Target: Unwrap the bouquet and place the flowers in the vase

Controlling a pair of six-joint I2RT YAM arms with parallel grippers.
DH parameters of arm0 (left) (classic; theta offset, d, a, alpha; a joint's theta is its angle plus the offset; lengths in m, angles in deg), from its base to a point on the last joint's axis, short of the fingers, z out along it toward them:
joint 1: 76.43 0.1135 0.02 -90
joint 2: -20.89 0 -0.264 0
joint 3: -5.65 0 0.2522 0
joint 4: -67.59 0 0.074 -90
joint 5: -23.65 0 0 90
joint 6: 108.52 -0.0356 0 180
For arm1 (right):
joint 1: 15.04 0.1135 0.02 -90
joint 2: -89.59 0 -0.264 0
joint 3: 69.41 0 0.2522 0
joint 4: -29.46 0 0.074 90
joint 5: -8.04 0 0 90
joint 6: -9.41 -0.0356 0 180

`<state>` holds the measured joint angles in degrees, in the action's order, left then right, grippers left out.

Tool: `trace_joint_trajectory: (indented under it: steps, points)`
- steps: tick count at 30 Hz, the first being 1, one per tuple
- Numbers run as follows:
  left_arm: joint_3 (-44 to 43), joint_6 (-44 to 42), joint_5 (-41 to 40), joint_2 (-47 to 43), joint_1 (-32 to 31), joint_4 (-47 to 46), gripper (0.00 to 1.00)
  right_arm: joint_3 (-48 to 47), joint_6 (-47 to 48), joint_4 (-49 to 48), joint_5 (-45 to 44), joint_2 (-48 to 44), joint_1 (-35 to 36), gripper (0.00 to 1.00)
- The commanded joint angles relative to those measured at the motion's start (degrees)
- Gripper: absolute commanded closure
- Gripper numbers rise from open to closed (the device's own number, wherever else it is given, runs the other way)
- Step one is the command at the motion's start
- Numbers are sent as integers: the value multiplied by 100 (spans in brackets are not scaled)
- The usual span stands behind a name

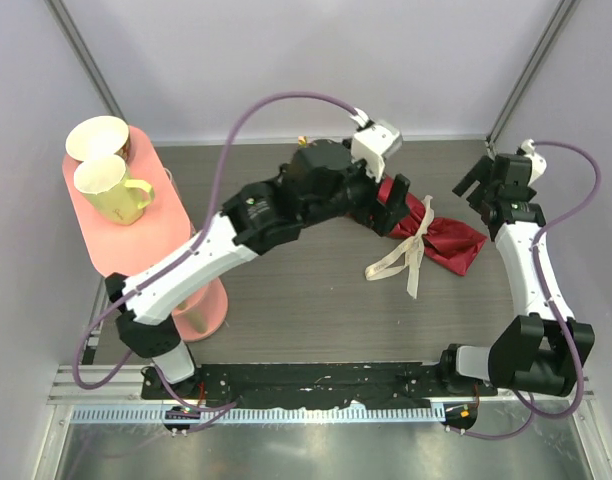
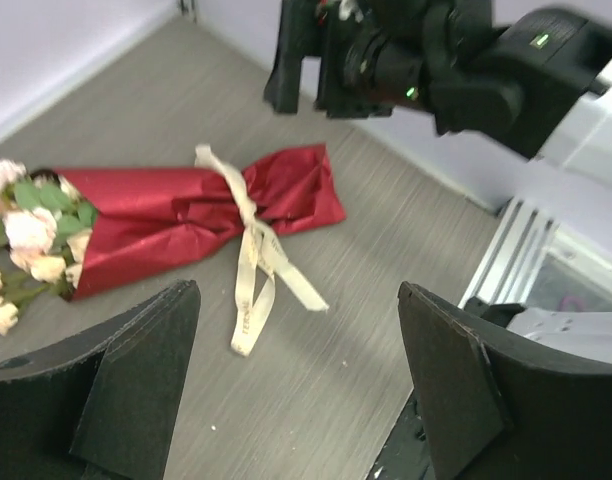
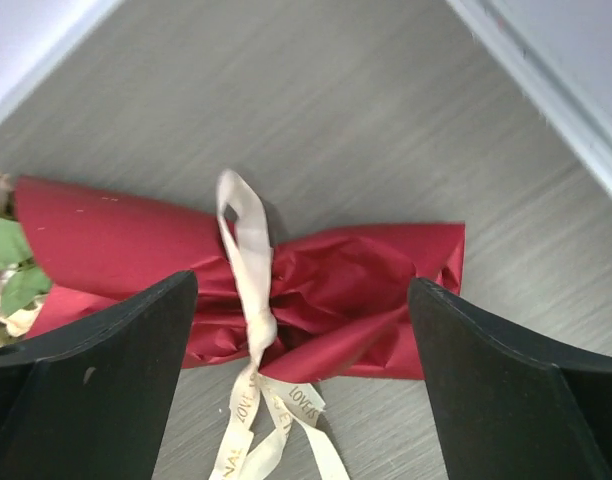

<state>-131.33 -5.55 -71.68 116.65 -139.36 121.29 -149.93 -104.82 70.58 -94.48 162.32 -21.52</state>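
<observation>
Evidently nothing is unwrapped yet: bouquet (image 1: 441, 235) lies on worktop (image 1: 306, 290), ribbon (image 1: 411, 255) tied. Left hand (image 1: 391, 205) spread by its flower end, right hand (image 1: 486, 180) spread near its paper tail, both empty. Unwrapping, vasing remain.

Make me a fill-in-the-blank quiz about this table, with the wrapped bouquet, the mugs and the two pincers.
The bouquet lies wrapped in dark ___ paper.
A cream ___ is tied around it.
The yellow-green mug stands on a ___ stand.
The left pincer and right pincer are both ___, holding nothing.
Missing words: red; ribbon; pink; open.
</observation>
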Motion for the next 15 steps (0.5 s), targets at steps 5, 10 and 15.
trace_joint_trajectory:
  steps: [5,10,15]
  points:
    - [1404,469,127,486,10,-1636,20,1348,-1110,-1021,1115,-179,-398,30]
    - [2284,707,207,653,18,-2411,22,2236,-970,-1233,1279,-777,181,41]
    - [2697,628,365,1013,220,-2895,23,2703,-847,-977,1180,-1208,533,42]
